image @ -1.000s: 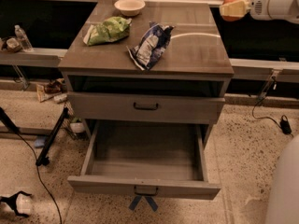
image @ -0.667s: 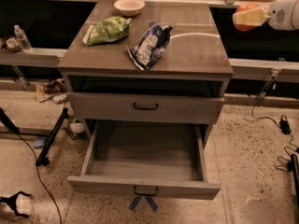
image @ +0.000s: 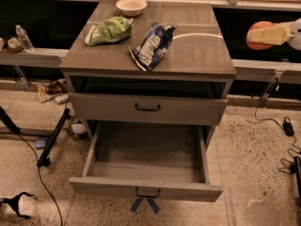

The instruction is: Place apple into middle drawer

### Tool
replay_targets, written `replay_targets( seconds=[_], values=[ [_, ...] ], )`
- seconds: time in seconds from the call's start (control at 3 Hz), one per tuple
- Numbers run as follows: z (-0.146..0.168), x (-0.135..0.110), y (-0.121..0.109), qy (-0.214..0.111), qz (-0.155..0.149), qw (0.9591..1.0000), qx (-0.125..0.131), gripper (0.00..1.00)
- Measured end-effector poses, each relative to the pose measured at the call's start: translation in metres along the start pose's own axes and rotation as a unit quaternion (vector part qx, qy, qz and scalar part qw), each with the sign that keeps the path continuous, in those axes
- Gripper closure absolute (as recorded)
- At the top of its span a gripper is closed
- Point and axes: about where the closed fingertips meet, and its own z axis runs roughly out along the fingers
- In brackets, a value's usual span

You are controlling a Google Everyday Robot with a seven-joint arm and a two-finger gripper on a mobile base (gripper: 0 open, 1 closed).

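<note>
We had our gripper [image: 259,35] up in the air at the far right edge of the view, high in the frame. It pointed leftward, roughly level, its pale cream fingers [image: 275,34] reaching out from the white wrist [image: 296,32], which the frame edge cut off. The fingers were closed around the apple [image: 256,45], one of them lying across its near face so that the fruit showed above and below it. The rest of our arm lay outside the view.
</note>
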Motion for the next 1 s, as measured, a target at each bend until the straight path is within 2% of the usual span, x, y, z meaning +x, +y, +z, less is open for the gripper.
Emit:
replay_targets(
  seconds=[0.33,0.67,1.0],
  values=[
    [0.000,0.000,0.000,0.000,0.000,1.0000,0.000,1.00],
    [-0.025,0.000,0.036,0.011,-0.004,0.9999,-0.012,1.00],
    [-0.061,0.015,0.092,0.002,0.002,0.9998,-0.017,1.00]
  ],
)
